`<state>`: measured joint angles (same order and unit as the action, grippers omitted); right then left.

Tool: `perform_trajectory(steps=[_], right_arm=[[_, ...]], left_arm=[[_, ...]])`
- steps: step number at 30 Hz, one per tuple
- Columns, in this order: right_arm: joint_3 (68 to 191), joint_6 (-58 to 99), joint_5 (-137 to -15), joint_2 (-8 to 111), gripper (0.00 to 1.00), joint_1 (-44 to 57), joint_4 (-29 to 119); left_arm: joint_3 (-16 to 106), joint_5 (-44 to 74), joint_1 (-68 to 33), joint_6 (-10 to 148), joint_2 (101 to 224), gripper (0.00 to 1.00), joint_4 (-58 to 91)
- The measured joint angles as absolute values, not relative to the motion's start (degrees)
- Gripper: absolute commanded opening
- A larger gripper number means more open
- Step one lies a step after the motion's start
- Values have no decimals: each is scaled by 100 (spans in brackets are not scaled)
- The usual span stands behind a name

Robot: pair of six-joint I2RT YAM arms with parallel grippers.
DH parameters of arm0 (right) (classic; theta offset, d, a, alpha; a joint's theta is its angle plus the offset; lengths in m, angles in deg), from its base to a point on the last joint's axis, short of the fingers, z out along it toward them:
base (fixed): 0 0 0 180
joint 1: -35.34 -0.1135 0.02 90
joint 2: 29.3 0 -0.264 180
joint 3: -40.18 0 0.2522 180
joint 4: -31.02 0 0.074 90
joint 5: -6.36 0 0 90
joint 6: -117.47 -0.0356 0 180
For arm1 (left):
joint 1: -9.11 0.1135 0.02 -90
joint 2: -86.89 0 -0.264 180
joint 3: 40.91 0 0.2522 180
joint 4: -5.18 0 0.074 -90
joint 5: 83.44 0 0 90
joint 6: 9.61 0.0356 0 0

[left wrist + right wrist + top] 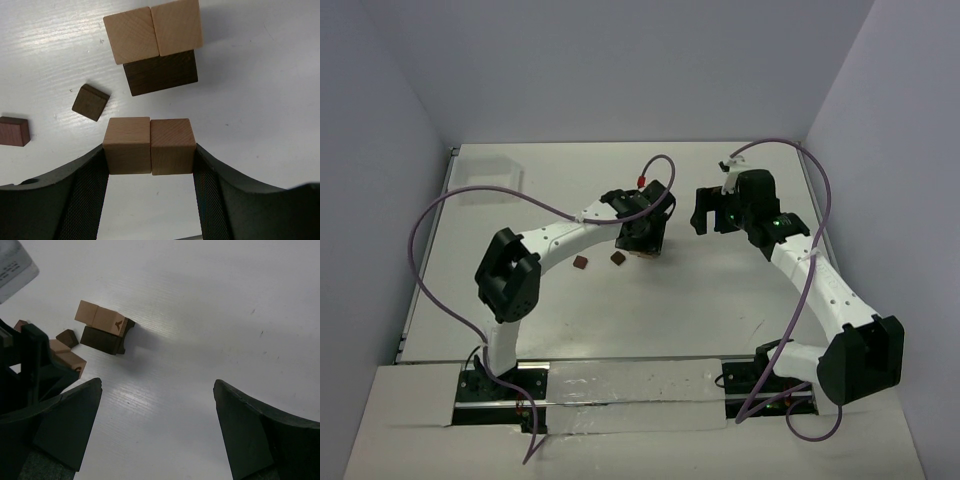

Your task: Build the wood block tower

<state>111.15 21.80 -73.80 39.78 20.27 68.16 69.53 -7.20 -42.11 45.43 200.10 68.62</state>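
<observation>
Left gripper is clamped on a pair of tan cubes held side by side between its pads, just short of the tower, two tan cubes over a dark brown layer on the white table. Two loose dark brown cubes lie near the tower, apart from it, and the right gripper hangs well off with jaws spread wide.
</observation>
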Motion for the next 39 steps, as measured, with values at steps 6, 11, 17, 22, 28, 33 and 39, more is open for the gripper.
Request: perform_trajectory(steps=[6,11,17,22,28,33,39], right_arm=[[11115,2121,-7321,3956,100,2060,6816],[11115,2091,-7267,3939,100,2082,6814],[11115,2088,-7233,3939,100,2103,6812],[11115,2085,-7203,3939,100,2110,6811],[11115,2081,-7191,3939,100,2114,6805],[11115,2064,-7187,3939,100,2114,6803],[11115,2043,-7159,3939,100,2114,6799]], left_arm=[[7259,-876,-4298,4401,20270,0,6972],[7407,-915,-4358,4217,20312,0,7043],[7428,-837,-4356,3882,20313,0,7067],[7428,-791,-4315,3617,20314,0,7067],[7428,-781,-4196,3446,20315,0,7069],[7445,-770,-4070,3437,20322,0,7068],[7552,-753,-3992,3451,20424,0,7062]])
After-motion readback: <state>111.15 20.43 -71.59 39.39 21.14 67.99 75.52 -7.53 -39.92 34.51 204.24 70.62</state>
